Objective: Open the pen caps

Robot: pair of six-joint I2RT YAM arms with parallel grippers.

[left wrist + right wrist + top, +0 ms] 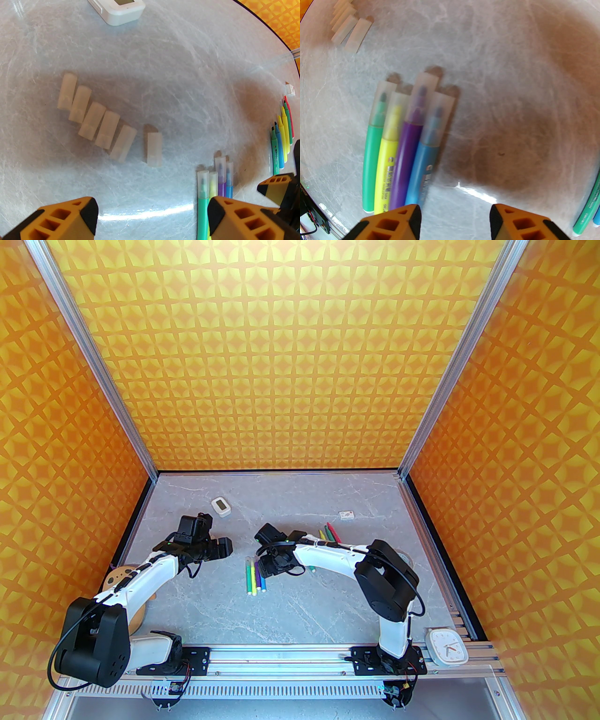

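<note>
Where four capped pens (403, 145) lie side by side on the grey marbled table (304, 610), their long axes run nearly parallel. The capped tips point toward the back wall and the white end plugs toward the arms. The teal, yellow, purple and blue barrels touch one another. Their frosted, see-through caps (383, 103) let each coloured nib show through, slightly blurred.

The pens sit just ahead of the right gripper (455, 220), off to the left of its gap. Its orange fingers stand apart with nothing between them. The left gripper (152, 215) is also spread and empty. Ahead of it, six loose caps (107, 130) lie in a slanting row, five close together and the sixth slightly apart. Uncapped pens (284, 131) lie farther right.
</note>
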